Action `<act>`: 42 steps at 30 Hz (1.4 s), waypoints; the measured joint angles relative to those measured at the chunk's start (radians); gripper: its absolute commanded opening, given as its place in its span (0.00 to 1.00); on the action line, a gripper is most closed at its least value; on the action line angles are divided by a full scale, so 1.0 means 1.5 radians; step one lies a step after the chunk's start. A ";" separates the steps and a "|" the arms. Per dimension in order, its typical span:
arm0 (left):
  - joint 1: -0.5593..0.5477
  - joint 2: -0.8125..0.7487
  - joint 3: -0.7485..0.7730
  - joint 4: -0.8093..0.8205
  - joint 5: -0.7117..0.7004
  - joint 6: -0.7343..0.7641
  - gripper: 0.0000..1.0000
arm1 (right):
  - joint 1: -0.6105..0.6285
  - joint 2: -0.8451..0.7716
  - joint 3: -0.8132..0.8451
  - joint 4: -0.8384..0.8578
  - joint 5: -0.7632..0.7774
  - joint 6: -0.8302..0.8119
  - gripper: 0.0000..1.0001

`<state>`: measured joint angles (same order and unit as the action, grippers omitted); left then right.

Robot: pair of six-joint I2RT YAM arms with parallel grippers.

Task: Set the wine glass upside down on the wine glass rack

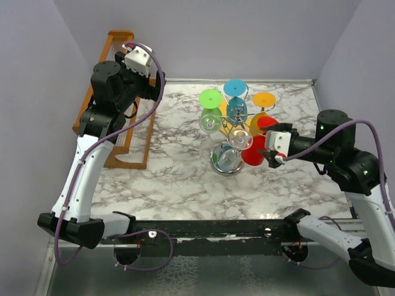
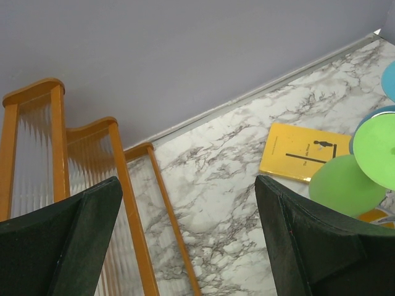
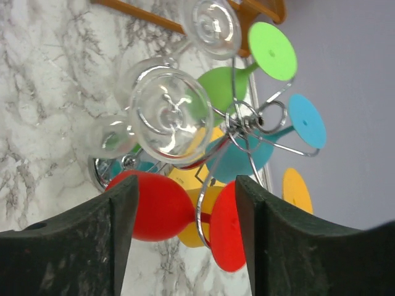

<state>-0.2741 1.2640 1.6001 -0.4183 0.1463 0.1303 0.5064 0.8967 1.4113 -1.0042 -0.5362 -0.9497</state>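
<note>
The chrome wire wine glass rack [image 1: 229, 132] stands mid-table on a round mirror base [image 1: 226, 163]. Several coloured and clear glasses hang on it. A red wine glass [image 1: 254, 153] hangs at its near right, its stem inside a wire loop [image 3: 216, 203]. In the right wrist view its bowl [image 3: 154, 206] and foot [image 3: 227, 228] lie between my fingers. My right gripper [image 1: 270, 152] [image 3: 185, 182] is open, its fingers either side of the red glass and not pressing on it. My left gripper [image 1: 143, 66] [image 2: 188, 185] is open and empty, raised at the back left.
An orange wooden slatted rack [image 1: 102, 105] [image 2: 58, 154] stands along the left wall under the left arm. A yellow book [image 2: 301, 151] lies on the marble under the chrome rack. A green glass hangs on the rack's left side, and clear glasses [image 3: 170, 114] hang in front.
</note>
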 measured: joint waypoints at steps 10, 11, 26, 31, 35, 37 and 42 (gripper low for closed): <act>0.000 -0.025 -0.052 0.014 -0.002 -0.004 0.98 | -0.153 -0.008 0.030 0.113 0.099 0.190 0.87; 0.000 -0.029 -0.058 0.019 -0.002 -0.005 0.99 | -0.183 -0.008 0.028 0.136 0.126 0.223 0.89; 0.003 -0.139 -0.234 0.128 -0.024 -0.064 0.99 | -0.294 0.017 -0.054 0.361 0.330 0.480 1.00; 0.003 -0.171 -0.242 0.126 -0.027 -0.049 0.99 | -0.297 -0.011 -0.092 0.376 0.335 0.498 1.00; 0.006 -0.208 -0.244 0.121 -0.029 -0.040 0.99 | -0.308 -0.040 -0.110 0.375 0.344 0.483 1.00; 0.008 -0.227 -0.251 0.123 -0.033 -0.040 0.99 | -0.309 -0.057 -0.115 0.376 0.353 0.476 0.99; 0.009 -0.257 -0.283 0.111 -0.058 -0.048 0.99 | -0.308 -0.097 -0.124 0.375 0.386 0.475 1.00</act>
<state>-0.2607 0.8780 1.1751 -0.2512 0.0597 0.0589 0.0437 0.7513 1.2251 -0.4412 0.0433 -0.2375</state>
